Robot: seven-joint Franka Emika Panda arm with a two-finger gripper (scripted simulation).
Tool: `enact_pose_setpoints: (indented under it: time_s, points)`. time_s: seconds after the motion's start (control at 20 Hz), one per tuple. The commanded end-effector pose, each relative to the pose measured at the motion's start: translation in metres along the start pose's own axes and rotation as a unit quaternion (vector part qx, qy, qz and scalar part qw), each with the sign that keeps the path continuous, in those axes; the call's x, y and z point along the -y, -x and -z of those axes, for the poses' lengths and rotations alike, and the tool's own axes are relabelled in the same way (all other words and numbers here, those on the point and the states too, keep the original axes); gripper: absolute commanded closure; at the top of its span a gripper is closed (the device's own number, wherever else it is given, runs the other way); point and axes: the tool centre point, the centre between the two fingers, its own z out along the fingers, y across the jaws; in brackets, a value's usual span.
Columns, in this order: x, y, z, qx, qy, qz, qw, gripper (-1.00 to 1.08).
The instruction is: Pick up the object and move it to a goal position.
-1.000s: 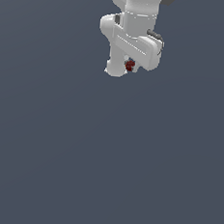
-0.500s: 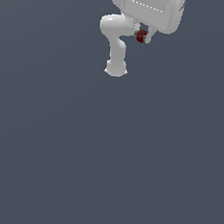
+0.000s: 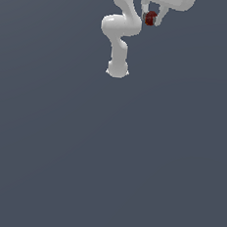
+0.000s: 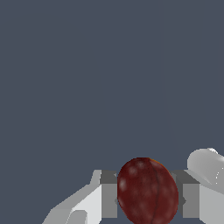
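Pickup looks done to us: our gripper (image 3: pixel 150 18), at the exterior frame's top, holds the dark red object (image 3: pixel 150 18) pinched between its fingers (image 4: pixel 109 194); carrying it to an unseen goal remains.

Flat, even, dim simulator light throughout; soft low-resolution renders, no cast shadows or glare.

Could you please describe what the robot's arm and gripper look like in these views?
The arm is glossy white with rounded, tubular links and a flared round base. The gripper has a white body and boxy fingers with grey inner faces. No cables or markings show.
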Motion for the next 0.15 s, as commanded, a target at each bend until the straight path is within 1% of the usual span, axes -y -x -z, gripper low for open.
enact_pose_setpoints:
  time_s: [0.0,0.1]
  points:
    - [0.0002,0.0012,0.0044,0.0,0.0,0.0,1.0,1.08]
    - [0.0003,0.0014,0.0053,0.0,0.0,0.0,1.0,1.08]
